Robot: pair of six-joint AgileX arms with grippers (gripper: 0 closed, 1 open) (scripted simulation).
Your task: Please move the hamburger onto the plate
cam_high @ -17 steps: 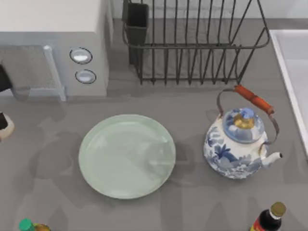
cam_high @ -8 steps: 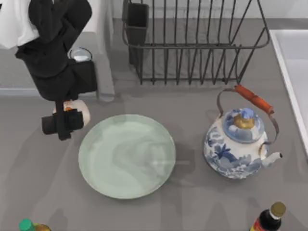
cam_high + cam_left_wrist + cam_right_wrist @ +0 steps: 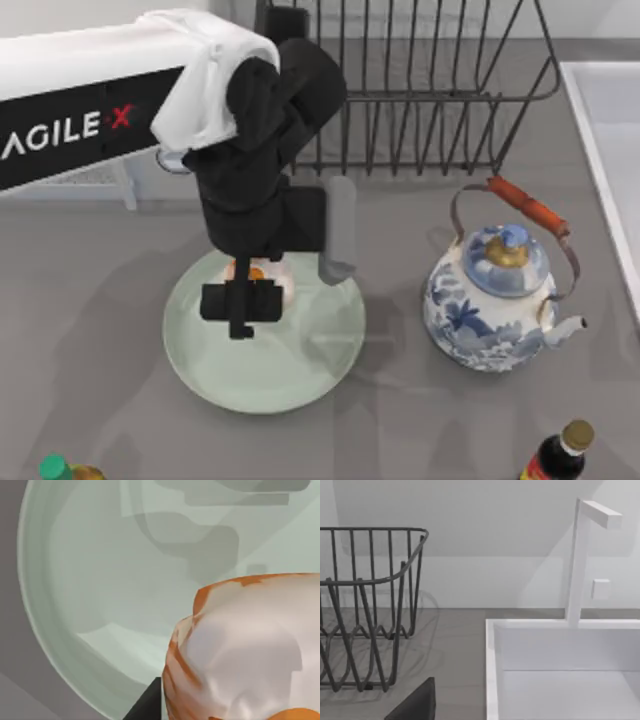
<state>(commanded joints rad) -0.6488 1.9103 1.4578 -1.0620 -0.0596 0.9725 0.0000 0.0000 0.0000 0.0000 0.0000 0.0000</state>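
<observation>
While the left arm reaches in from the top view's left edge, its gripper (image 3: pixel 243 303) hangs over the upper left part of the plate (image 3: pixel 310 375), with the fingers closed on the hamburger (image 3: pixel 262 281). Only a small part of the pale bun and its orange filling peeks out beside the black gripper body in the top view. From the left wrist view the hamburger (image 3: pixel 250 650) appears close up, cream-beige with orange streaks along its edge, and the glossy mint-green plate (image 3: pixel 75 605) spreads beneath it, marked with shadows of the arm. Whether the bun touches the plate or is held just above it cannot be told.

The plate lies on the grey surface (image 3: pixel 90 330), left of centre. To its right, well apart, stands a blue-and-white teapot (image 3: pixel 490 300) with a wire handle and an orange-red grip. Behind the plate and teapot sits a dark wire dish rack (image 3: pixel 400 90), and a white sink (image 3: pixel 610 160) runs along the right edge of the top view. A dark bottle with a gold cap (image 3: pixel 560 455) stands at the lower right, and a green-capped bottle (image 3: pixel 58 468) at the lower left.

The right wrist view looks toward the dish rack (image 3: pixel 370 610) and the white sink (image 3: pixel 560 670) with its faucet (image 3: pixel 582 555); a dark corner of the right gripper shows at the lower edge, and the state of its fingers cannot be told.
</observation>
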